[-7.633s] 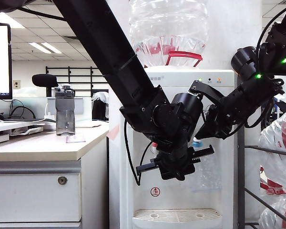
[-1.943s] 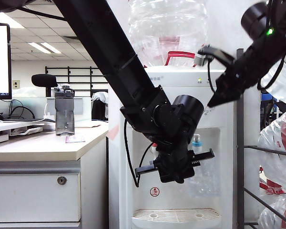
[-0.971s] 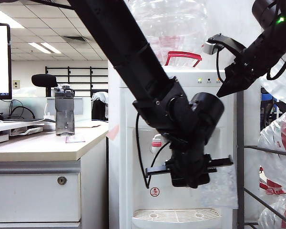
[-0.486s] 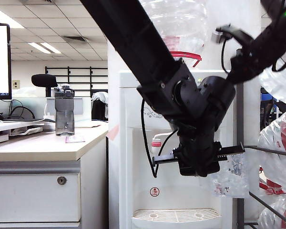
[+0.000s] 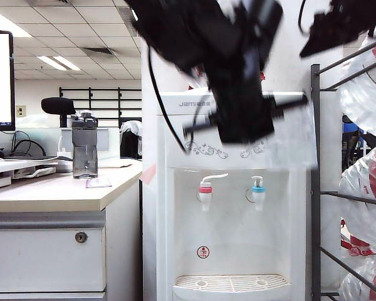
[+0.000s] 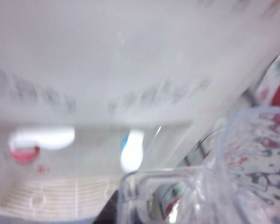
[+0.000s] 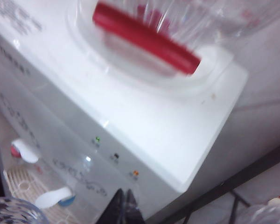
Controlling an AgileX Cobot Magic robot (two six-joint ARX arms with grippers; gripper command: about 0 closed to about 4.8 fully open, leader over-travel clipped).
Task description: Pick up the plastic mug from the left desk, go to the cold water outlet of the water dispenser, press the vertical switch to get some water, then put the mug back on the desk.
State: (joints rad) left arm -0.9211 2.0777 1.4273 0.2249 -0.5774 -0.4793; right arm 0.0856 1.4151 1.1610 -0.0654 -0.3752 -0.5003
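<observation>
Plastic mug [image 5: 292, 139] hangs high in front of the water dispenser [image 5: 232, 251], level with its floral scrolls and well above both taps, blurred and see-through; the left wrist view shows its rippled wall and handle [image 6: 242, 172] close to the camera. At far left stands the left desk [image 5: 50, 194], with a dark grey bottle [image 5: 85, 145] near its back and a keyhole lock [image 5: 81, 237] in the drawer front. The left gripper [image 5: 244, 119], smeared by motion before the dispenser's upper front, is clamped on the mug. Below, the red-collared tap [image 5: 205, 191] sits left of the cold water outlet [image 5: 257, 191], both over the drip tray [image 5: 232, 283]. The right gripper [image 7: 122, 205], high at upper right near the dispenser's top, has its fingertips pressed together on nothing.
</observation>
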